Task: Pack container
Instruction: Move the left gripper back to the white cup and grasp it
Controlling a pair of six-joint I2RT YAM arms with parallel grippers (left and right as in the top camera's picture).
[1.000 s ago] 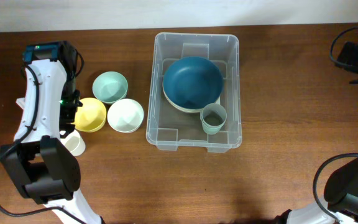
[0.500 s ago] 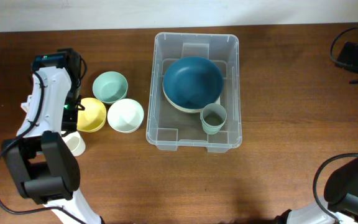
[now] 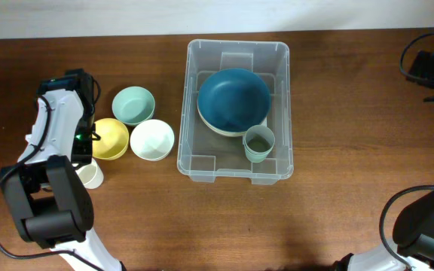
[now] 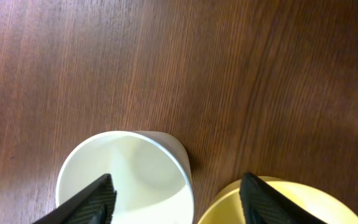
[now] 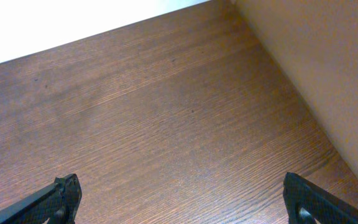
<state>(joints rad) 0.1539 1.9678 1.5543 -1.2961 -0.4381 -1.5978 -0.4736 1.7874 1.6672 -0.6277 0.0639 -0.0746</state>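
Note:
The clear container [image 3: 277, 162] stands mid-table. It holds a dark blue bowl [image 3: 233, 99] stacked on a cream bowl, and a grey-green cup [image 3: 258, 143]. Left of it lie a mint bowl [image 3: 132, 105], a yellow bowl [image 3: 110, 138], a white bowl [image 3: 152, 140] and a white cup [image 3: 90, 176]. My left gripper [image 4: 178, 186] is open astride the right wall of the white cup [image 4: 135, 168]: one finger hangs above the cup's opening, the other hangs over the yellow bowl [image 4: 278, 202]. My right gripper [image 5: 182, 186] is open over bare wood, at the table's far right.
The left arm [image 3: 51, 128] stretches along the table's left side, above the yellow bowl's edge. The right arm [image 3: 432, 71] stays at the far right edge beside a beige wall [image 5: 316, 68]. The three loose bowls touch one another.
The left arm has moved towards the table's front, down over the white cup, and its jaws have narrowed. The right arm has not moved.

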